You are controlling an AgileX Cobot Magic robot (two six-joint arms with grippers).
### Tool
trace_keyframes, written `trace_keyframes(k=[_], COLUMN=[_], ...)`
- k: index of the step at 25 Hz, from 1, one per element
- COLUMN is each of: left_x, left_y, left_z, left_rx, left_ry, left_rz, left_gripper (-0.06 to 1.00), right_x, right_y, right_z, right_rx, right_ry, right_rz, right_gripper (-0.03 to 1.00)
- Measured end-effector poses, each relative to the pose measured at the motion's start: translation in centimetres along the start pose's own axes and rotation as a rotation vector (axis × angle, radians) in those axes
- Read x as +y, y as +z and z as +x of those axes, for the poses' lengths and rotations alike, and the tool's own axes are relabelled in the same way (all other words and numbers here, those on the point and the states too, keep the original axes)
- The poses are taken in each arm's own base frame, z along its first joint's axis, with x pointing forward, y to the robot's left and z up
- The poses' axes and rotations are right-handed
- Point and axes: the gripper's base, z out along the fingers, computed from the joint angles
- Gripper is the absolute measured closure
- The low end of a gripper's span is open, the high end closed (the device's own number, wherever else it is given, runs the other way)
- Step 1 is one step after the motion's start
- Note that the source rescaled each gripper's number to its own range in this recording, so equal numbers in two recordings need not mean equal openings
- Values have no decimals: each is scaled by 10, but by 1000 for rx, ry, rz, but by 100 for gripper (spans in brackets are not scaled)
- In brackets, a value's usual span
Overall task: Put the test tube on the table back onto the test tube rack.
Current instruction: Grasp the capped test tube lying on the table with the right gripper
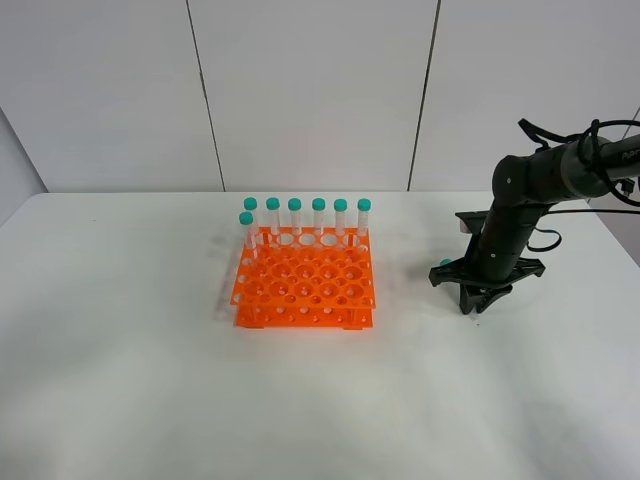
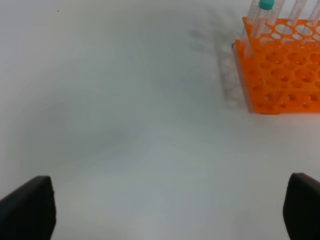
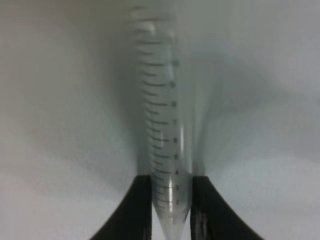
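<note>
Slippage worries us first: the right claw (image 3: 171,182) pinches the tube (image 3: 162,100) low on its tapered tip, down at the bench (image 1: 120,380) well right of the rack (image 1: 305,280), so on lifting the long capped end could swing or the smooth cone could squirt free. Farther off, we judge a tilted tube could catch a hole's rim or knock the seven tubes (image 1: 318,215) standing along the rack's far edge; the left claw (image 2: 167,202), spread wide and empty, hangs short of the rack and could not steady it.
</note>
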Motion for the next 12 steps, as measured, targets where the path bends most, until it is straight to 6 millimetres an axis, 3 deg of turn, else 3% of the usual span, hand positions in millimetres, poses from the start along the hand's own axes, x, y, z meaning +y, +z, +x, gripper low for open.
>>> trace_keyframes(k=[12], left_x=[0], left_y=[0], left_z=[0], left_rx=[0], left_ry=[0], left_rz=[0], left_gripper=[-6], right_x=[0], right_y=[0], right_z=[-1], right_rx=[-9], right_ry=[0], right_rz=[1], right_gripper=[97])
